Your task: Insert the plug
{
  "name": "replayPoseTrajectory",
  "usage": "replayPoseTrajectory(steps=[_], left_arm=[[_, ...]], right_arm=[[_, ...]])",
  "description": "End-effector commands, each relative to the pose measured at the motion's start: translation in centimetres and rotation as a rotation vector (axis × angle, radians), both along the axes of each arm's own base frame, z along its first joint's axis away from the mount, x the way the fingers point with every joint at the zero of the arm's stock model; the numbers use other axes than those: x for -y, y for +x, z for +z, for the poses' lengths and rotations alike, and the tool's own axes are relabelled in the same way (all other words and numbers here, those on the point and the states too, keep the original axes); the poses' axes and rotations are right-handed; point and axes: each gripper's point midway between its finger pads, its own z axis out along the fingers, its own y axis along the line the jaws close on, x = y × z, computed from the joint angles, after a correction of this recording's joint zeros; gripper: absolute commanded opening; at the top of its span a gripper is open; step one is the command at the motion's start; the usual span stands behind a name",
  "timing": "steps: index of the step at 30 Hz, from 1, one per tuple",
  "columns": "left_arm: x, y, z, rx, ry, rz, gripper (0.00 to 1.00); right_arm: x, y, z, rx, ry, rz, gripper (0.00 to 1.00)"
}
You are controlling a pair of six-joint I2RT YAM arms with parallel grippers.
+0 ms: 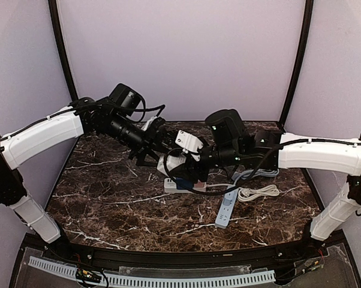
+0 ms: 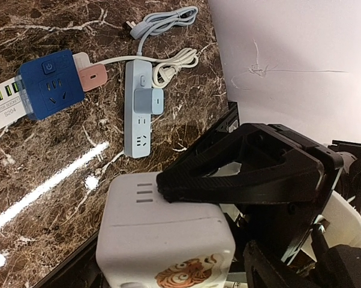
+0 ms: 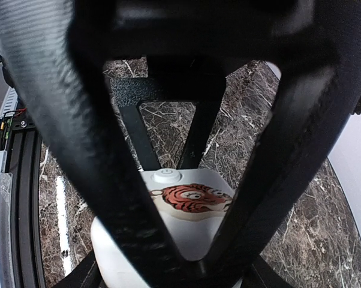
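Marble surface (image 1: pixel 108 204): lies below both pincers. Right pincer (image 3: pixel 195 252): clamped on the white cube plug (image 3: pixel 186 204), which is held above the surface. Left pincer (image 2: pixel 198 228): its fingers are on either side of the plug, but I cannot tell if it grips. Pale blue power strip (image 2: pixel 137 120), white strip (image 2: pixel 0 105) and blue adapter (image 2: pixel 48 84): on the surface beyond the left pincer.

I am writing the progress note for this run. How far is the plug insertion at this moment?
Done: the white cube plug is up off the table. In hand: it sits between the fingers of the right gripper, and the fingers of the left gripper are on either side of it. Remaining: lower it to the light blue strip, perhaps, and press it in.
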Motion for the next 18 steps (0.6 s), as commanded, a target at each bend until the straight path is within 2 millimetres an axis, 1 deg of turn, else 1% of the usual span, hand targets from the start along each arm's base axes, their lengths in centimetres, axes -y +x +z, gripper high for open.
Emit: replayPoseTrajectory(steps=[1, 4, 8, 10, 11, 12, 13, 14, 15, 16, 17, 18], left_arm=[[-0.29, -0.16, -1.17, -0.003, 0.043, -0.004, 0.76], [-0.24, 0.00, -1.67, -0.004, 0.057, -0.004, 0.74], [-0.08, 0.26, -1.98, -0.005, 0.064, -0.003, 0.67], [0.02, 0.39, -2.08, -0.006, 0.066, -0.004, 0.59], [0.05, 0.37, -2.00, -0.005, 0.065, -0.007, 0.52], [0.10, 0.40, -2.11, -0.008, 0.068, -0.008, 0.49], [0.07, 0.39, -2.04, -0.007, 0.071, -0.010, 0.42], [0.09, 0.42, -2.13, -0.008, 0.075, -0.011, 0.40], [0.06, 0.41, -2.01, -0.007, 0.076, -0.012, 0.34], [0.07, 0.49, -2.05, -0.009, 0.079, -0.011, 0.32], [0.09, 0.47, -1.85, -0.009, 0.079, -0.013, 0.26], [0.16, 0.47, -1.81, -0.010, 0.077, -0.015, 0.23]], right_arm=[[-0.87, 0.43, 2.07, -0.003, 0.068, -0.001, 0.12], [-0.99, 0.52, 2.14, -0.013, 0.074, 0.000, 0.12], [-1.16, 0.65, 2.15, -0.018, 0.075, -0.002, 0.12], [-1.18, 0.72, 2.08, -0.018, 0.073, -0.004, 0.11], [-1.15, 0.80, 2.15, -0.016, 0.074, -0.007, 0.11], [-1.11, 0.85, 2.09, -0.016, 0.072, -0.009, 0.11], [-1.09, 0.86, 2.05, -0.016, 0.071, -0.009, 0.11], [-1.07, 0.90, 2.04, -0.016, 0.071, -0.011, 0.11], [-1.05, 0.95, 2.01, -0.017, 0.071, -0.015, 0.11], [-1.02, 1.04, 1.96, -0.018, 0.070, -0.021, 0.11], [-0.99, 1.11, 1.90, -0.020, 0.069, -0.025, 0.12], [-0.99, 1.11, 1.88, -0.023, 0.069, -0.027, 0.15]])
